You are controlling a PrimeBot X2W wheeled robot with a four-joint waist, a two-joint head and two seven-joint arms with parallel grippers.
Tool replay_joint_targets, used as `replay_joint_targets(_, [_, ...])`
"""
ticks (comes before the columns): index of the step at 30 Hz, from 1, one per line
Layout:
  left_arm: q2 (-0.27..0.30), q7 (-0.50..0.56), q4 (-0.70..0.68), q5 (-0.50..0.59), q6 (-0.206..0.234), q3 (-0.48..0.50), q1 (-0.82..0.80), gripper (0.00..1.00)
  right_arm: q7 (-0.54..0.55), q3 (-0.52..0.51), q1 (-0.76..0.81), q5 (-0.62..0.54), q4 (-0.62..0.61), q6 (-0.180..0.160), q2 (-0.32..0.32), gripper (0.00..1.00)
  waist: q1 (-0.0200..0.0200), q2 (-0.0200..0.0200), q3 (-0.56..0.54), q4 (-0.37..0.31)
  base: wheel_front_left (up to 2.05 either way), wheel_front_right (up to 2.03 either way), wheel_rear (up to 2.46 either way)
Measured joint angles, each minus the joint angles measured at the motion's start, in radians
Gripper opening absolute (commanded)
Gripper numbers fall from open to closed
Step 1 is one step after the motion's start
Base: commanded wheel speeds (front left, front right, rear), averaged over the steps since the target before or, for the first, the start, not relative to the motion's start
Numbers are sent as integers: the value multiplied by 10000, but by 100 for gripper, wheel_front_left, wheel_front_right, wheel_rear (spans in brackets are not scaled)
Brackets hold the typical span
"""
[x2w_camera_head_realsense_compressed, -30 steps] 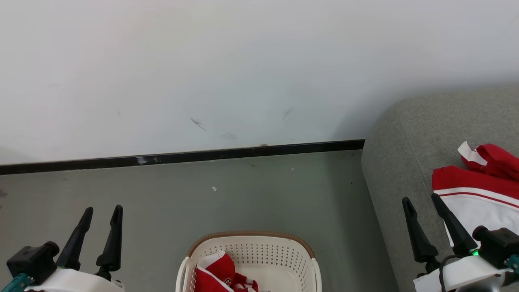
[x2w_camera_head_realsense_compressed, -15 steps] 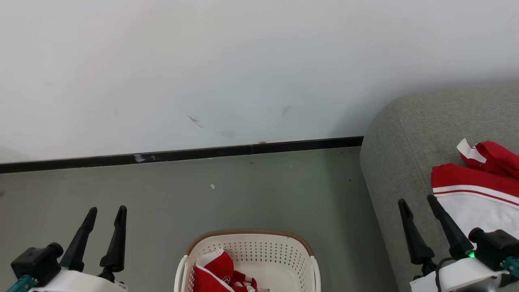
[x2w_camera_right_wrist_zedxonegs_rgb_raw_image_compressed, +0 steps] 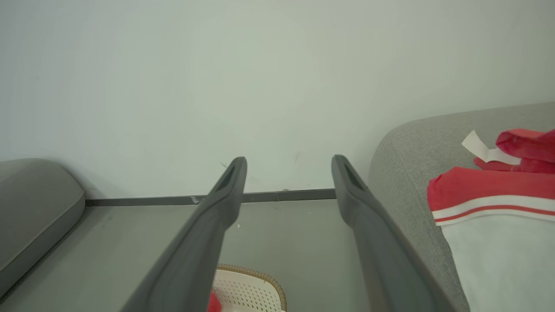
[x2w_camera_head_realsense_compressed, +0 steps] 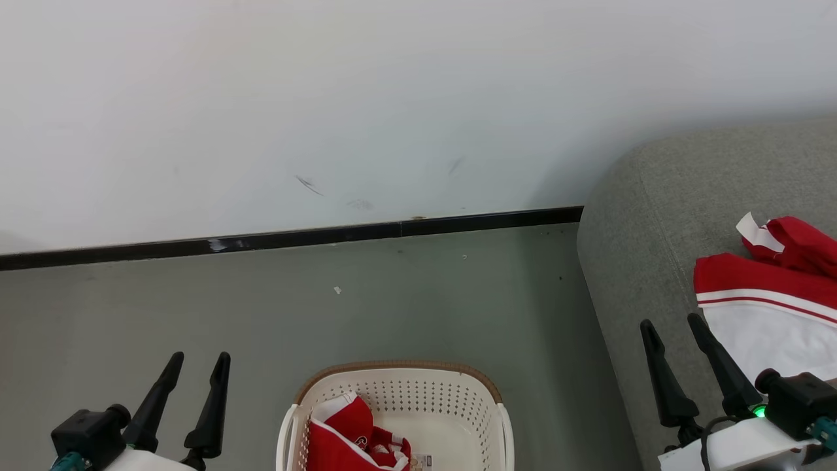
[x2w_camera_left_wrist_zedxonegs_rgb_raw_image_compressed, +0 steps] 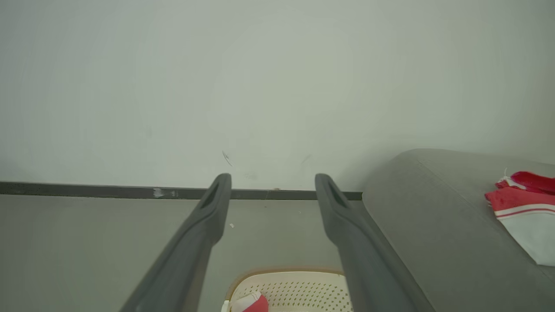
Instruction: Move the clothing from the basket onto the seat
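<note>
Basket (x2w_camera_head_realsense_compressed: 428,400) sits bottom centre of the head view on the floor (x2w_camera_head_realsense_compressed: 392,301), cut off by the lower frame edge. Its brown rim is on the side toward the wall (x2w_camera_head_realsense_compressed: 392,91).

Red piece (x2w_camera_head_realsense_compressed: 343,432) of clothing lies inside, in the lower left of the basket interior. White trim runs along its edge and a small logo print just shows. There's a small tag beside it, too small to read.

Seat (x2w_camera_head_realsense_compressed: 641,216) takes the right side of the frame, its rounded corner toward the black baseboard (x2w_camera_head_realsense_compressed: 294,237). Red-white piece (x2w_camera_head_realsense_compressed: 765,320) lies on top of the seat at the right edge. It has a red band at the top, a thin red stripe through white, and a white panel below. A crumpled red part with a white strip (x2w_camera_head_realsense_compressed: 755,234) sits just above it. This piece is well apart from the basket.

Left gripper (x2w_camera_head_realsense_compressed: 200,358) is lower left, fingers pointing up the frame, spread wide with nothing between them. It shows against the floor, left of the basket and not touching it. The left wrist view agrees: the fingers are apart, with the basket rim and a bit of red low between them.

Right gripper (x2w_camera_head_realsense_compressed: 670,322) is lower right, also spread wide and holding nothing. It shows against the seat's front edge, just left of the red-white piece, near the white panel.

The right wrist view shows a grey cushion (x2w_camera_right_wrist_zedxonegs_rgb_raw_image_compressed: 34,195) at the left edge against the wall. The basket rim is at bottom centre, partly behind one finger.
</note>
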Motion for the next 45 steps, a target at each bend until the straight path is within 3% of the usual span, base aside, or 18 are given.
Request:
replay_joint_targets(21, [238, 38, 656, 161, -349, -761, -905, 100, -2, 82, -107, -351, -334, 0, 207, 100, 1, 0, 1062, -322, 0, 0, 0])
replay_joint_targets(45, [821, 491, 1597, 416, -516, -2136, -2506, 100, -2, 431, -1487, -966, -978, 0, 405, 100, 1, 0, 3273, -910, 0, 0, 0])
